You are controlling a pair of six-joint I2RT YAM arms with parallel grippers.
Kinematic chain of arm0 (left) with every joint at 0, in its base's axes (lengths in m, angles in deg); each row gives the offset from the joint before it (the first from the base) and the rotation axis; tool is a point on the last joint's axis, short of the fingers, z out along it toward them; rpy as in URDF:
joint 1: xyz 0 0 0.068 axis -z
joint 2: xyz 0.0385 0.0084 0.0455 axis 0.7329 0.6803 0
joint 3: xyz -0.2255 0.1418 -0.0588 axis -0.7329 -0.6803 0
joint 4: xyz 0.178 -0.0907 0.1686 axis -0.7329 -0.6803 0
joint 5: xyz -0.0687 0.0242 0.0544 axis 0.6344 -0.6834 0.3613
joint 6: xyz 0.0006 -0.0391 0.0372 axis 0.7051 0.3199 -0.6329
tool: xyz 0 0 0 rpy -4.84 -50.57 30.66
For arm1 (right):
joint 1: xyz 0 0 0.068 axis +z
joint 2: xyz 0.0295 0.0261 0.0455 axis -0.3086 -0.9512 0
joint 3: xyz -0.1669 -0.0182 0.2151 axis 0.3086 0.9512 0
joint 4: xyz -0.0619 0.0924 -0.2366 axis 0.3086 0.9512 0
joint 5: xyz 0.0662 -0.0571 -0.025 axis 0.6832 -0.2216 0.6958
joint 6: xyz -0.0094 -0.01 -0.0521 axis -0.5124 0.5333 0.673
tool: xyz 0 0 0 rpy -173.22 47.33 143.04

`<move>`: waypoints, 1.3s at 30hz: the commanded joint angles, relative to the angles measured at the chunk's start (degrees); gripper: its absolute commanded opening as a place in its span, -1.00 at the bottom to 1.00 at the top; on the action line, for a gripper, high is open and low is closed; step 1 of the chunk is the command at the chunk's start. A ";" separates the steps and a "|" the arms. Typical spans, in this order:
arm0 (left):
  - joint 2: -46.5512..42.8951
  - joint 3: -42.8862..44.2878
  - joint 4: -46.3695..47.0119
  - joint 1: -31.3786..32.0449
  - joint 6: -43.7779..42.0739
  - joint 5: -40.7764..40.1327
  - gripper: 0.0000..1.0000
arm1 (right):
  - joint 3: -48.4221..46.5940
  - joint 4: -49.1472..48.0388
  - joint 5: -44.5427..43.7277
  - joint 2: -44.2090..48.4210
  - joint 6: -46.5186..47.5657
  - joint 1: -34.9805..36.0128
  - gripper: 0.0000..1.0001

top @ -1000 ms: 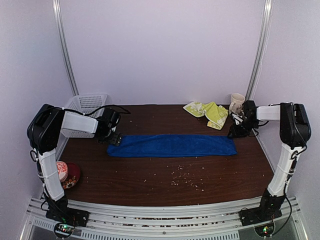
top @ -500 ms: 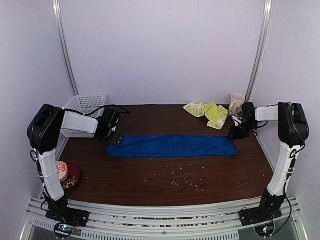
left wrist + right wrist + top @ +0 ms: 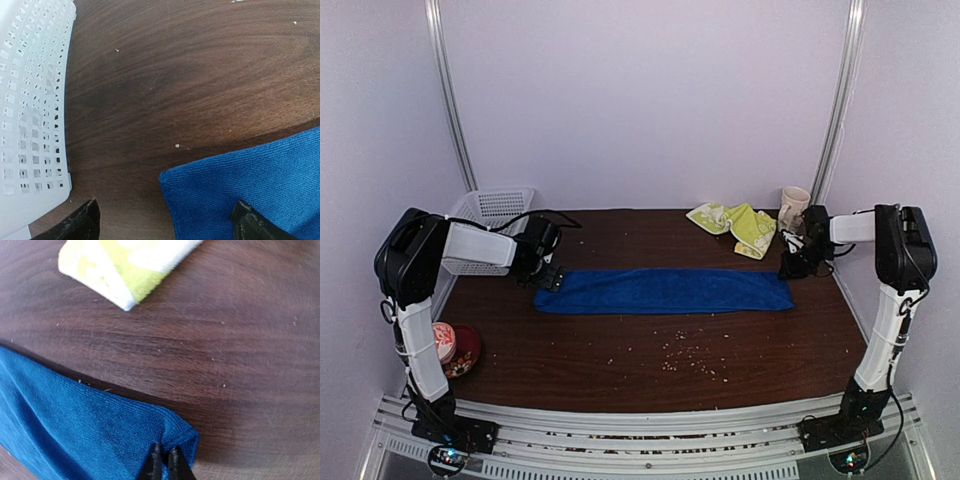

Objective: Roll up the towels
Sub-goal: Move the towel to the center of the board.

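Observation:
A royal-blue towel (image 3: 665,290) lies folded in a long flat strip across the middle of the table. My left gripper (image 3: 548,275) hovers at its left end. In the left wrist view this gripper (image 3: 166,215) stands wide open astride the towel's corner (image 3: 250,185). My right gripper (image 3: 788,268) is at the strip's right end. Seen from the right wrist, the right gripper (image 3: 164,452) is shut, pinching a small fold of the blue corner (image 3: 75,425). The yellow-green patterned towel (image 3: 735,225) lies crumpled at the back right, its corner (image 3: 125,265) just beyond the blue one.
A white perforated basket (image 3: 495,210) stands at the back left, close beside the left gripper (image 3: 30,100). A pale mug (image 3: 794,207) sits behind the right gripper. A red bowl (image 3: 455,348) rests at the near left edge. Crumbs (image 3: 690,355) dot the wood in front of the towel.
My right gripper's jaws have closed onto the blue towel's right corner, and that wrist has sunk slightly. The left arm and both towels have not moved.

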 commanded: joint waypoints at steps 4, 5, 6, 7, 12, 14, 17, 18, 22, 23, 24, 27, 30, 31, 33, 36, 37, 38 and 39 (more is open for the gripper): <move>2.62 0.46 -3.33 0.21 -0.49 -3.82 0.85 | -0.85 -2.03 -3.80 0.85 -0.88 -0.42 -1.00; 2.66 0.51 -3.65 0.30 -0.65 -4.65 0.85 | -0.84 -2.35 -4.22 1.50 -0.92 -0.42 -1.00; 2.79 0.52 -3.81 0.38 -0.73 -5.32 0.84 | -0.92 -2.65 -4.59 1.95 -0.94 -0.42 -1.00; 2.84 0.52 -3.99 0.40 -0.93 -5.83 0.84 | -1.01 -2.92 -4.93 2.43 -1.00 -0.42 -1.00; 3.32 0.43 -4.26 0.41 -1.50 -7.57 0.84 | -1.53 -3.27 -5.71 3.39 -1.26 -0.42 -1.00; 3.49 0.43 -4.28 0.36 -1.57 -7.71 0.84 | -1.55 -3.43 -5.90 3.53 -1.43 -0.46 -1.00; 3.95 0.52 -4.29 0.44 -1.81 -8.52 0.84 | -1.62 -3.99 -7.23 3.56 -1.70 -0.42 -1.00; 4.04 0.62 -4.29 0.41 -1.87 -8.79 0.84 | -1.72 -4.17 -8.04 3.48 -1.83 -0.42 -1.00; 4.42 0.70 -4.29 0.42 -2.21 -9.42 0.84 | -2.85 -4.33 -10.46 2.61 -1.84 -0.50 -1.00; 4.46 0.70 -4.29 0.42 -2.27 -9.73 0.84 | -3.27 -4.33 -10.79 2.29 -1.86 -0.56 -1.00; 4.51 0.70 -4.27 0.36 -2.35 -9.85 0.84 | -3.67 -4.34 -11.03 2.01 -1.81 -0.55 -1.00; 4.69 0.77 -4.29 0.44 -2.56 -10.25 0.85 | -5.24 -4.24 -11.60 0.81 -1.66 -0.53 -1.00; 4.99 0.86 -4.24 0.48 -2.75 -10.30 0.85 | -7.00 -4.00 -11.72 -0.36 -1.28 -0.51 -1.00; 5.10 0.92 -4.26 0.47 -2.87 -10.37 0.85 | -7.47 -3.79 -11.75 -0.71 -1.21 -0.51 -1.00; 5.34 1.10 -4.29 0.46 -2.99 -10.39 0.85 | -8.26 -3.14 -11.72 -1.60 -0.93 -0.51 -1.00; 5.55 1.54 -4.35 0.45 -3.02 -10.47 0.88 | -8.51 -2.54 -11.68 -2.44 -0.51 -0.42 -1.00; 5.57 1.76 -4.41 0.41 -3.00 -10.45 0.90 | -8.33 -2.55 -12.04 -2.49 -0.36 -0.42 -1.00; 5.57 2.02 -4.58 0.48 -2.99 -10.61 0.91 | -8.13 -2.73 -12.57 -2.42 -0.29 -0.44 -0.99; 5.57 2.39 -4.81 0.49 -3.01 -10.73 0.92 | -7.94 -2.91 -13.18 -2.32 -0.13 -0.42 -0.89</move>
